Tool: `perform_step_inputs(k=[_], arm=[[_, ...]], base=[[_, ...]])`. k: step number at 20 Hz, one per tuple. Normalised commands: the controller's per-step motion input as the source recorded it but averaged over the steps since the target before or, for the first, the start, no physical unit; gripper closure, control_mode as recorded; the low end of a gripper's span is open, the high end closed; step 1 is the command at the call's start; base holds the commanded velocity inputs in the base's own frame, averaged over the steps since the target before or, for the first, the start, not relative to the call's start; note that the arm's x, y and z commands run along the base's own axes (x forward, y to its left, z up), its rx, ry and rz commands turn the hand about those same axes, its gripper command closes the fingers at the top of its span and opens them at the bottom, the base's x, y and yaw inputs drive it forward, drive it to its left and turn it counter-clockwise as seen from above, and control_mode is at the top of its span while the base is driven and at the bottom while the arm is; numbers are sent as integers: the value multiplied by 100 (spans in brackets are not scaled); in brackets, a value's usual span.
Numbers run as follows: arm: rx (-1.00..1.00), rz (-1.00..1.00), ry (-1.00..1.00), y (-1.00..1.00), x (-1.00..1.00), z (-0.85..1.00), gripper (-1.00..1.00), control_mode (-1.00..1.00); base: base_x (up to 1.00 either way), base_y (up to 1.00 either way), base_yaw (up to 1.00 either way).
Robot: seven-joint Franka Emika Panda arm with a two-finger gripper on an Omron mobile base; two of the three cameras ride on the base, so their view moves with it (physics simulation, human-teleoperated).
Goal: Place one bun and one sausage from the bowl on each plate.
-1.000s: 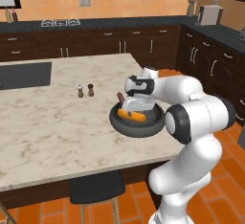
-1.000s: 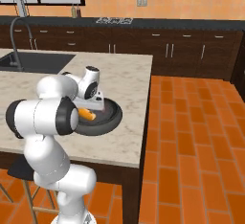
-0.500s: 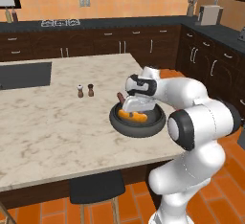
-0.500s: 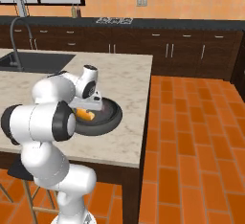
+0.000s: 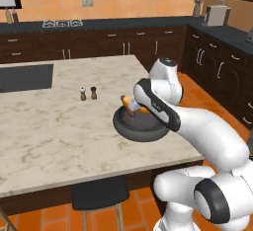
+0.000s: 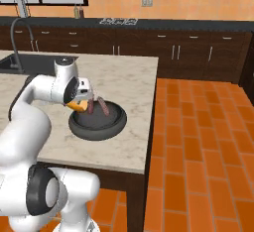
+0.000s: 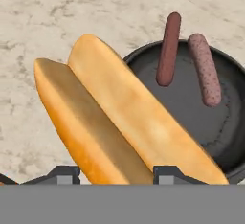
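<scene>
Bun [image 7: 119, 117] pickup in hand, judging by the grip. Claw [image 7: 117, 175] closed partway on it, one dark fingertip [image 7: 62, 174] at each flank, jaws pressed to the crust and far from fully shut. Two long golden lobes side by side, only the left one between the tips; whether one split bun or a pair, cannot tell. Seen from the right base, bun [image 6: 77, 106] hanging under the claw [image 6: 87, 97], over the near-left rim of the bowl [image 6: 96, 127], seemingly off the bowl's floor. Beyond it, inside the dark bowl [image 7: 225, 137], two sausages: a darker brown one [image 7: 168, 48] propped on the far rim and a pinker one [image 7: 205, 69] just beside it, apart from the bun. Farther out on the marble island counter [image 5: 49, 126], salt shaker [image 5: 83, 94] and pepper shaker [image 5: 93, 93] standing close together, well apart from the bowl [image 5: 141, 126]. Next, by judgement: carry to a plate, keep the soft bread from slipping or crushing, set down, release, then back for a sausage. Against a second ago: jaws then wider and low over the bowl with the bun lying in it; now closed in and raised a little, wrist turned, bowl and shakers unmoved.
</scene>
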Motion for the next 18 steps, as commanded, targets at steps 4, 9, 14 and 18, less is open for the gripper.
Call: perform_step_inputs(k=[4,9,14,18], arm=[[-3,0,-19,6,-50,37,100,100],[0,0,0,0,0,0,100,100],[0,0,0,0,0,0,100,100],[0,0,0,0,0,0,100,100]], base=[[-50,18,0],[-98,86,1],[-51,100,0],[15,100,-4]])
